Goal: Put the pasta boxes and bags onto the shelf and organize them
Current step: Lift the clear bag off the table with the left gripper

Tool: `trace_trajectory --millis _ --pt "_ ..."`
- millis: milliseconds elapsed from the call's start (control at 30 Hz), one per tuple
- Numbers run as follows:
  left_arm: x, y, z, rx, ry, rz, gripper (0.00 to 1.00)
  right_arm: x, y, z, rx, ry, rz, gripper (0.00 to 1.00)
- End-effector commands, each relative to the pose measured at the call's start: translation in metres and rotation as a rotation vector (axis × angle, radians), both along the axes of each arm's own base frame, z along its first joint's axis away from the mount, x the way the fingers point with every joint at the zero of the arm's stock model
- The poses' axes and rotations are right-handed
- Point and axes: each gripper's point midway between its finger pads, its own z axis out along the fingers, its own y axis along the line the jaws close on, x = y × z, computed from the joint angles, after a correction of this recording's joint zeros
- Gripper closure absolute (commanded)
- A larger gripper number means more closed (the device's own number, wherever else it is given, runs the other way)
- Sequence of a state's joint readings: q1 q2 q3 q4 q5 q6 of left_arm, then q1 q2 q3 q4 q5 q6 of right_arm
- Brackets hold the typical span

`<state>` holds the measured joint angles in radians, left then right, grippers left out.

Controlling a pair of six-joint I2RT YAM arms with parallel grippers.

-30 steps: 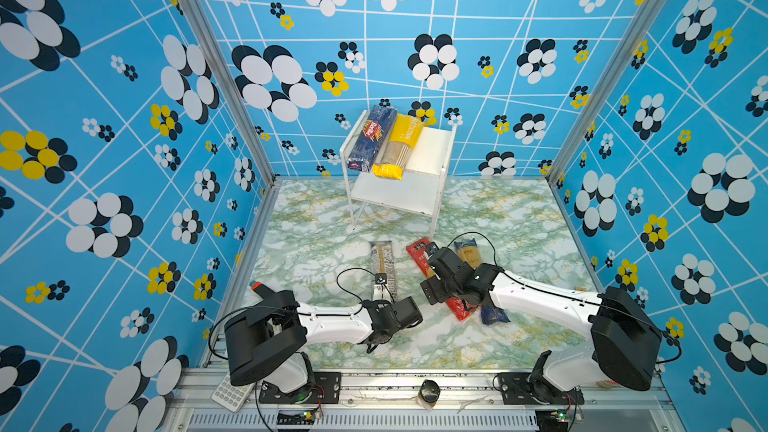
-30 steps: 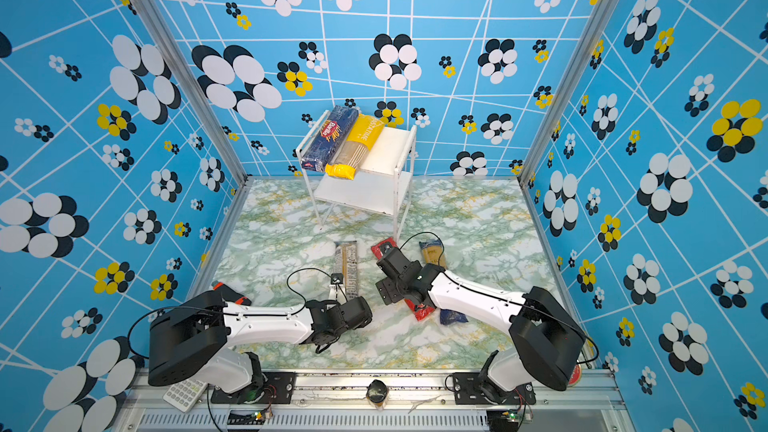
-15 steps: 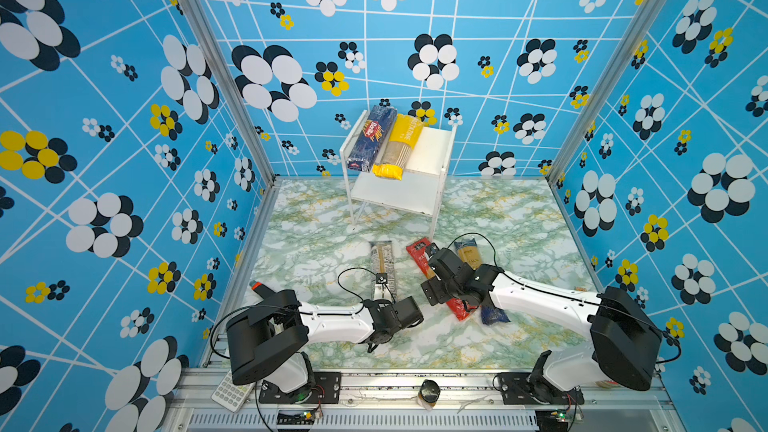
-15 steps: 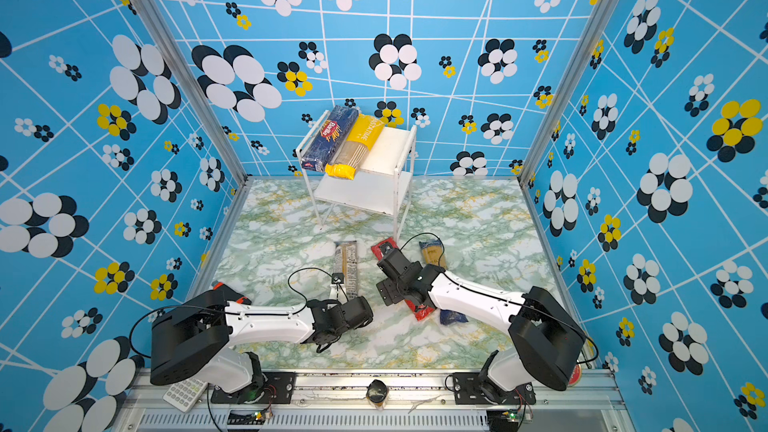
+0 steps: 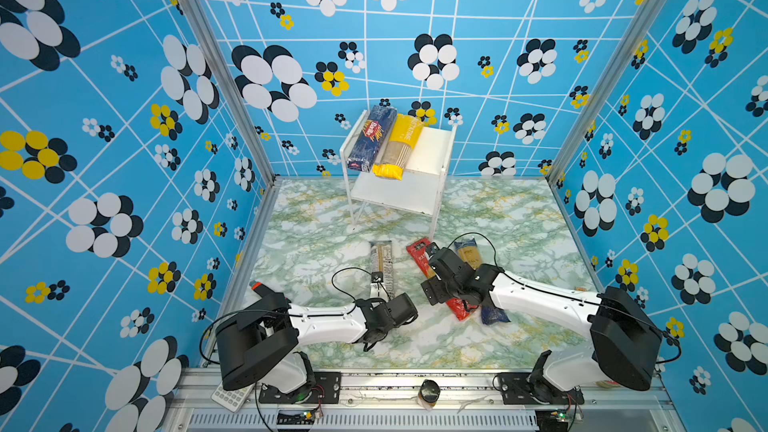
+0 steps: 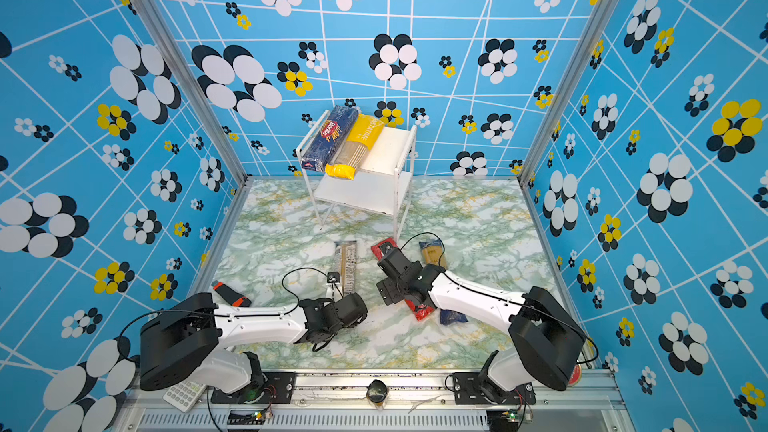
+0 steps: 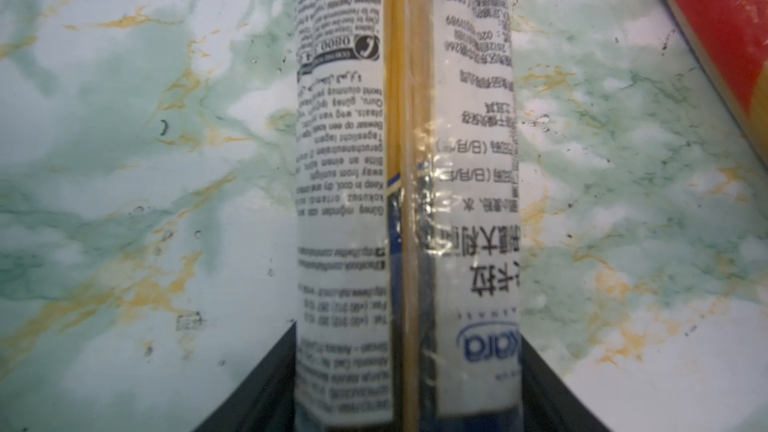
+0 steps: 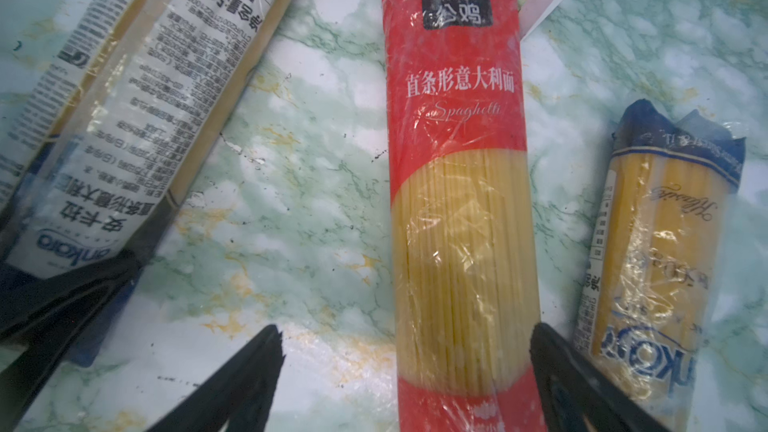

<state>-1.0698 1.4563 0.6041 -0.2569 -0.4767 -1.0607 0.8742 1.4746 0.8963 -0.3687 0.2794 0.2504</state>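
Observation:
The white shelf stands at the back, with the dark blue Barilla box and a yellow bag side by side on its top board. A white-labelled spaghetti bag lies on the marble floor, and my left gripper is closing on its near end, one finger on each side. My right gripper is open, low over the red-ended bag, which lies between its fingers. The gold-labelled blue-ended bag lies just right of it.
A short black-and-orange object lies by the left arm's base. The shelf's lower board is bare. A keypad and a small jar sit on the front rail. Patterned walls close in three sides.
My left gripper's jaws are closing in on the white-labelled bag. Neither arm has shifted noticeably, and the right gripper stays open.

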Motion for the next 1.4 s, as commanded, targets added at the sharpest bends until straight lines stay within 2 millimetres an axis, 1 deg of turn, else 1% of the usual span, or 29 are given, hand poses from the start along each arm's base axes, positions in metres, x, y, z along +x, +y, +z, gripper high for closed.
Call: trace_trajectory --millis 0,133,267,433,533,667,833,933,1167,1300,1367 --pt "-0.005 0.014 -0.002 0.025 0.039 -0.018 0.41 0.0 -0.007 0.005 0.005 -0.012 -0.017 0.05" --pt "-0.002 0.013 0.006 -0.027 0.054 -0.031 0.66 0.0 -0.008 0.007 0.005 -0.014 -0.016 0.05" --pt "0.001 0.015 0.013 -0.09 0.055 -0.026 1.0 0.001 -0.009 0.007 0.003 -0.016 -0.017 0.05" --pt "0.001 0.02 0.027 -0.136 0.052 -0.025 1.0 0.001 -0.011 0.007 -0.001 -0.016 -0.019 0.05" --pt "-0.001 0.019 0.042 -0.175 0.054 -0.045 1.0 0.002 -0.012 0.008 -0.003 -0.016 -0.02 0.05" --pt "-0.001 0.015 0.076 -0.3 0.022 -0.077 1.0 0.003 -0.012 0.008 -0.012 -0.013 -0.017 0.05" --pt "-0.006 0.021 0.123 -0.451 -0.027 -0.104 1.0 0.004 -0.013 0.008 -0.014 -0.013 -0.021 0.05" --pt "-0.012 0.026 0.146 -0.524 -0.042 -0.117 1.0 0.005 -0.014 0.007 -0.02 -0.009 -0.022 0.05" --pt "-0.03 0.035 0.197 -0.63 -0.104 -0.159 1.0 0.006 -0.016 0.004 -0.031 -0.002 -0.028 0.05" --pt "-0.04 0.038 0.223 -0.674 -0.137 -0.196 1.0 0.007 -0.019 0.001 -0.04 0.004 -0.033 0.05" --pt "-0.045 0.038 0.24 -0.709 -0.162 -0.225 1.0 0.007 -0.02 0.0 -0.045 0.006 -0.033 0.05"
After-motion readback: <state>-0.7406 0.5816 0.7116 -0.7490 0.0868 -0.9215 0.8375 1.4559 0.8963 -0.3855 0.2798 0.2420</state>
